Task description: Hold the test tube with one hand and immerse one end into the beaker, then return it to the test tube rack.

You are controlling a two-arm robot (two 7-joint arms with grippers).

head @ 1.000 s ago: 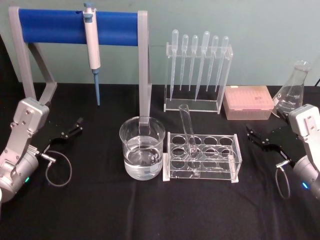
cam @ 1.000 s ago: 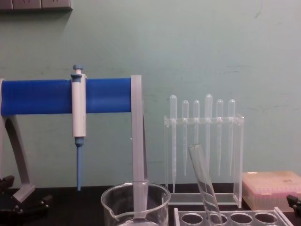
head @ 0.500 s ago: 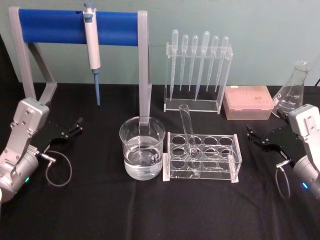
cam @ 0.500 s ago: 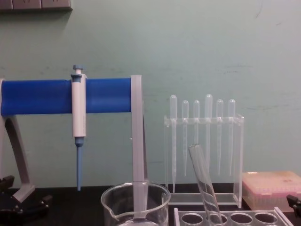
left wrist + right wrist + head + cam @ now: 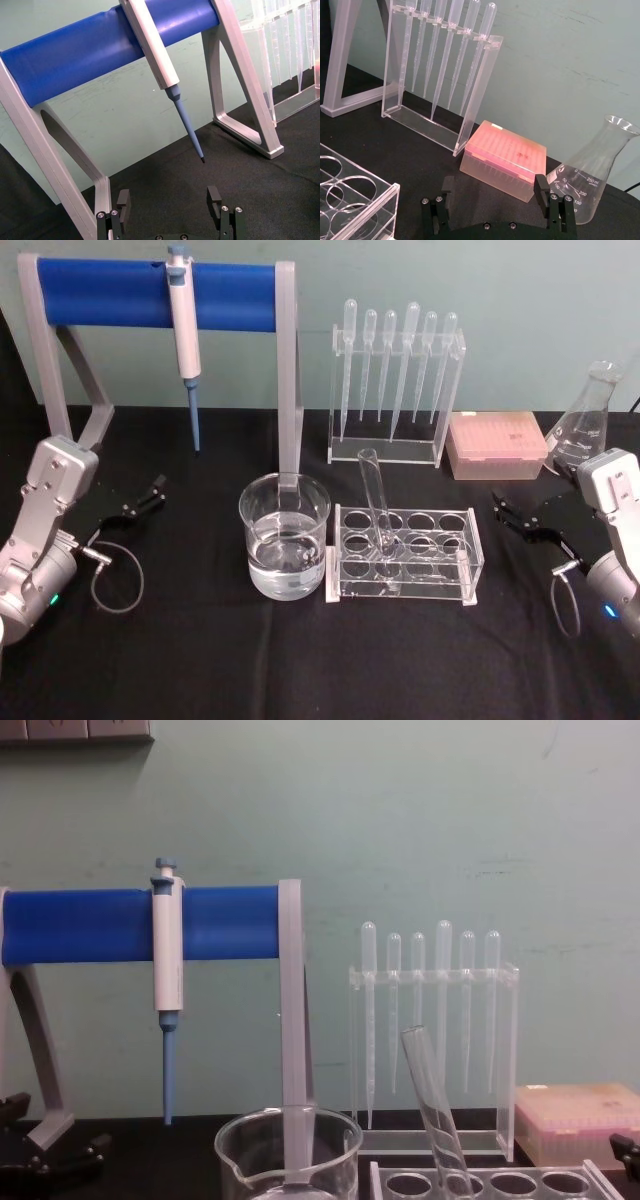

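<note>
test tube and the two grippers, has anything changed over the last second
Nothing has visibly changed. The test tube still leans in the rack beside the beaker, and the left gripper and right gripper stay parked at the table's sides, fingers open.

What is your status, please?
Left gripper open, parked left. Right gripper open, parked right. Test tube leaning in rack, beaker beside it. Nothing blocking.

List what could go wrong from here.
1. The test tube leans in the rack, so a square grasp may slip on the glass.
2. The beaker stands close beside the rack, holding water; a swung tube could knock it.
Left gripper and right gripper sit open at the sides.
</note>
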